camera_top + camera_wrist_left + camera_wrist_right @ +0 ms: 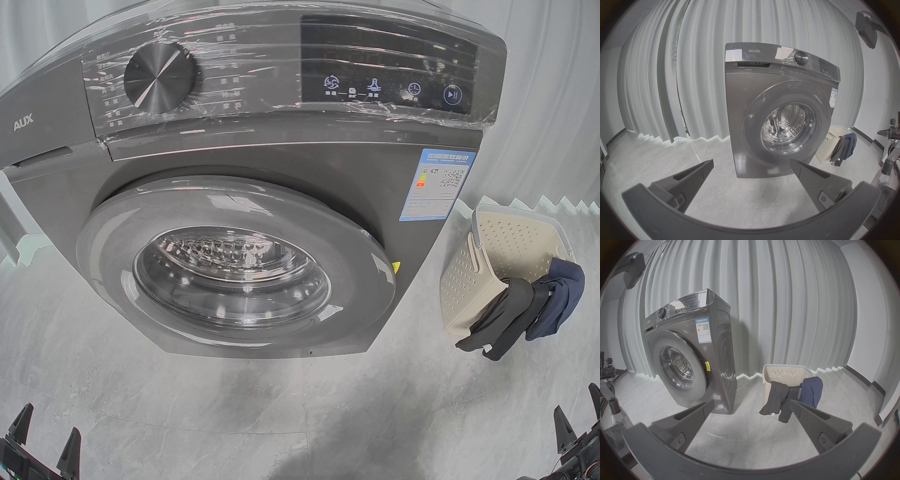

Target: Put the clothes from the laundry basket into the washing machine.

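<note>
Left gripper (45, 437) hangs low off the washing machine's (250, 187) left front corner, fingers spread wide with nothing in them. Machine's round door (231, 275) looks shut to me. Just to the right of the machine is the laundry basket (519, 237), with a dark grey garment (500, 315) and a navy one (562, 294) draped over its near rim, hanging lengthwise down the front. Right gripper (578, 415), also wide open and empty, is on that side too. I'd say it's the nearer arm, since the clothes lie straight ahead of it, a touch away from the machine.
</note>
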